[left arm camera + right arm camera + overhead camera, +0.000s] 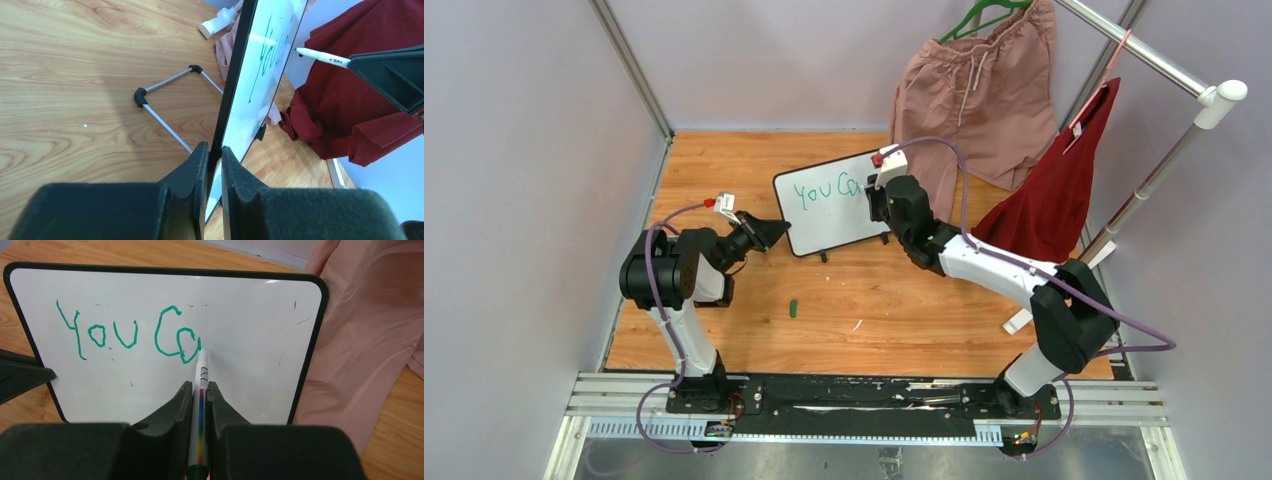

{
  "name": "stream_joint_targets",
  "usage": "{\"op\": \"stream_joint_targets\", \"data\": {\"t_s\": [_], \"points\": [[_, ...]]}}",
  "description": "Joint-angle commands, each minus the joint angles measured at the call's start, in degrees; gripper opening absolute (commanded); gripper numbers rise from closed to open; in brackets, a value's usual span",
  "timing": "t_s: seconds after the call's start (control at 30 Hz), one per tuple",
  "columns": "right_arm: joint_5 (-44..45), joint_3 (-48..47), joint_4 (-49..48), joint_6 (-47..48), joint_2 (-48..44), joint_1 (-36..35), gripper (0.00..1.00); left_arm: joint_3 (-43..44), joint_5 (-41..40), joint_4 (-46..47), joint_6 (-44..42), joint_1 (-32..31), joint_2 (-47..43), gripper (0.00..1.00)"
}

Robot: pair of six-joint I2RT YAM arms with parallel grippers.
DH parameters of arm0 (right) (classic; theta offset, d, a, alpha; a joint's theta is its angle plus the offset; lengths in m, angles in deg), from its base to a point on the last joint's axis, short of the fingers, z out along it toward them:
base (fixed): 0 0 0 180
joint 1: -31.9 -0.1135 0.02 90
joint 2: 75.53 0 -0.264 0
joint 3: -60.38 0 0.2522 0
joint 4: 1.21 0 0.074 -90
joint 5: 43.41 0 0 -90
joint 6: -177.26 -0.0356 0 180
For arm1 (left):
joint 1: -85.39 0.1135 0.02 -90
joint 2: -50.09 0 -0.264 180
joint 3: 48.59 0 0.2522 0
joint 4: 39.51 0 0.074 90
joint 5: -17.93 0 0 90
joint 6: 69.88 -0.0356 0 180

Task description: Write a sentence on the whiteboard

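Wooden tabletop (pixel 724 170): fills the middle of the top view; its right edge is partly covered by clothing.
Pink shorts (pixel 984 100): hang at the far right corner. The waist is cut off by the frame, and one leg is behind the board and the arm.
Red garment (pixel 1064 190): hangs by the right edge, with its lower part behind the right arm.
Black-framed whiteboard (pixel 250 365): stands tilted back on its feet in the far half of the tabletop, about midway between the left and right edges. The left wrist view shows it almost edge-on. In the right wrist view its bottom edge is hidden behind the fingers.
Robot's left gripper (pixel 214 150): clamped on the board's frame at the left edge, a little below its middle, one finger on each face.
Robot's right gripper (pixel 200 387): closed around the marker, directly in front of the board's middle. From above it covers the board's right end.
Held marker (pixel 201 405): white barrel with its tip on the board surface; hidden in the top view.
Green sentence (pixel 130 335): reads "You C", followed by a rounded letter that the tip touches and partly covers. It is unreadable from the left wrist.
Loose green piece (pixel 793 308): lies near the tabletop's middle, well apart from the board and too small to identify.
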Motion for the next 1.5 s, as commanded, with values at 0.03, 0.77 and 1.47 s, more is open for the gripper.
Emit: {"op": "stream_joint_targets", "data": {"t_s": [0.03,0.77,1.47], "points": [[0.3,-3.2,-1.1,-0.2,0.7,1.2,0.00,-0.6,-1.1,2.2,-1.3,0.0,0.7,0.00],[-0.3,-4.2,-0.7,-1.3,3.9,2.5,0.00,-0.6,-1.0,2.2,-1.3,0.0,0.8,0.00],[-0.1,0.8,-1.3,-2.8,2.1,2.5,0.00,-0.5,-0.9,2.3,-1.3,-0.1,0.8,0.00]]}}
